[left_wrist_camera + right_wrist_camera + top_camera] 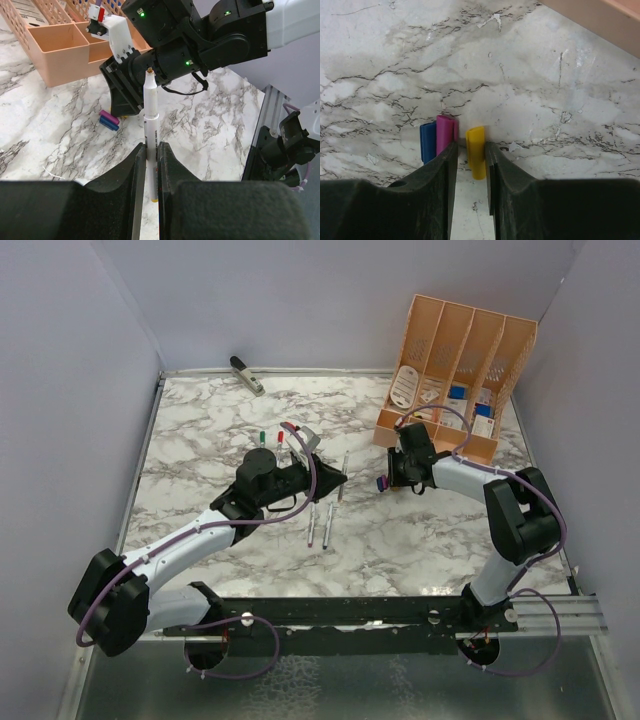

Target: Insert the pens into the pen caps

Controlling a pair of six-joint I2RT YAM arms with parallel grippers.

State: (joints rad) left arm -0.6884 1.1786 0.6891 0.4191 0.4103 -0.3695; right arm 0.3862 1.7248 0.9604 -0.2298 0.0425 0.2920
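- A marble-patterned bench (195, 455) fills a lavender-walled booth. At the upper left of the overhead view lies a grey stapler-like object (245, 375), which has no part in this job.
- Left of centre, a green piece (262, 437) and a red piece (279, 433) show up. The red one is a capped pen, with a white barrel below the cap. The green one is too small to tell a bare cap from a capped pen.
- At centre, the left hand (151, 148) is clamped on a pen (151, 107). The barrel runs up the wrist frame, its yellowish-brown tip toward the right arm.
- The grip sits low on the barrel, so a hard sideways push could lever the pen. Hold it firm and steady.
- Just below centre of the overhead view, loose pens (312, 526) lie on the bench.
- Right of centre, the right hand (471, 145) straddles the yellow cap (476, 159), which lies on the bench. Its fingers are parted, with a gap showing on the cap's left side, so I judge the cap not yet pinched.
- The purple cap (445, 132) and blue cap (427, 142) lie side by side, just left of the left-frame finger. Close slowly so neither gets dragged.
- The step in hand looks like taking the yellow cap for the held pen.
- To do it well, pinch the cap across its middle, lift clear and turn the open mouth to the tip. Then line up both axes and press straight along the barrel.
- Which end of the cap is open cannot be told.
- At the upper right stands an orange organiser (455, 350).
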